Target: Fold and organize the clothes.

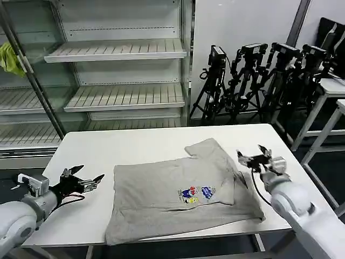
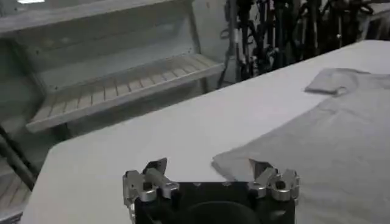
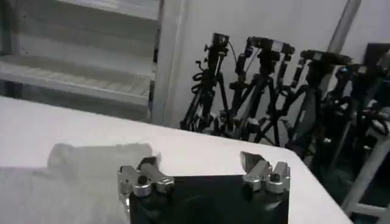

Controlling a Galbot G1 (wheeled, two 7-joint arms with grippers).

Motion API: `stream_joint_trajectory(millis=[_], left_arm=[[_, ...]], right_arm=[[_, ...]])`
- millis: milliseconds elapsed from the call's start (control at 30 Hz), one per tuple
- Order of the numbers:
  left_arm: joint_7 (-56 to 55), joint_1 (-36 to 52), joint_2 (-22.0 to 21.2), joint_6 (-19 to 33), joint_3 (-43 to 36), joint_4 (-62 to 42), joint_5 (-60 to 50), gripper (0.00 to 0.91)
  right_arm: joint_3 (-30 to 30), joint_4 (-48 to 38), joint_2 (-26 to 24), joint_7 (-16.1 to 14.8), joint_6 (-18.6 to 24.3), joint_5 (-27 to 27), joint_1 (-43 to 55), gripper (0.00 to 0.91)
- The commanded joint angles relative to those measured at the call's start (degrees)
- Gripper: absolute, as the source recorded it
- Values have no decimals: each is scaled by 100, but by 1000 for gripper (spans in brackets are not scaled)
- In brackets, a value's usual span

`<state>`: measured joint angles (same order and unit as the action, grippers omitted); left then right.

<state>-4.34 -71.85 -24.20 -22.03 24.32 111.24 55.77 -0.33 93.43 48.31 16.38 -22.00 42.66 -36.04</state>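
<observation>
Head view: a white table [image 1: 140, 143] carries one light grey T-shirt [image 1: 161, 199], spread across its middle and near half, with one sleeve [image 1: 207, 151] sticking out at the shirt's 1 o'clock corner. A small multicolour chest print [image 1: 197, 194] sits toward the shirt's 3 o'clock side; its lettering is too small to read. The left gripper [image 1: 86, 181] hovers at the shirt's 9 o'clock, just off the hem, fingers spread and holding nothing. The right gripper [image 1: 253, 156] sits at the shirt's 2 o'clock, near the sleeve, fingers likewise parted and empty. Beyond the table, toward 11 o'clock, stands a shelving unit [image 1: 116, 51] with bare slatted shelves, and a yellow-green rag [image 1: 11, 58] hangs at its far 9 o'clock edge. Toward 1 o'clock, a row of black tripods [image 1: 253, 81] lines the wall.

Left wrist view: the left gripper [image 2: 210, 176], released, is over the bare tabletop [image 2: 122, 146], with the T-shirt's [image 2: 329, 140] edge just beside one fingertip.

Right wrist view: the right gripper [image 3: 204, 170] is spread wide and empty above the table [image 3: 36, 122], the grey T-shirt's [image 3: 91, 161] sleeve close by, the tripods [image 3: 262, 85] behind.
</observation>
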Motion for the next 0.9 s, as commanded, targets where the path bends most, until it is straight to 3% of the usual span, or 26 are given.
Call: stream_joint_trajectory(millis=[33, 267, 667, 900], left_arm=[[61, 2353, -1081, -130, -1885, -1191, -281, 907], [49, 2636, -1366, -263, -1950, -1250, -294, 907], [-186, 2612, -1370, -648, -2036, -1040, 271, 907], [-223, 2456, -1471, -713, -2011, -934, 240, 907]], right_arm=[[-1076, -1815, 1108, -284, 108, -102, 1606, 907], [-1065, -2225, 1479, -311, 54, -166, 1686, 907], [-925, -1958, 1494, -16, -577, 30, 1485, 907], [-832, -2046, 1550, 21, -635, 3, 1402, 907]])
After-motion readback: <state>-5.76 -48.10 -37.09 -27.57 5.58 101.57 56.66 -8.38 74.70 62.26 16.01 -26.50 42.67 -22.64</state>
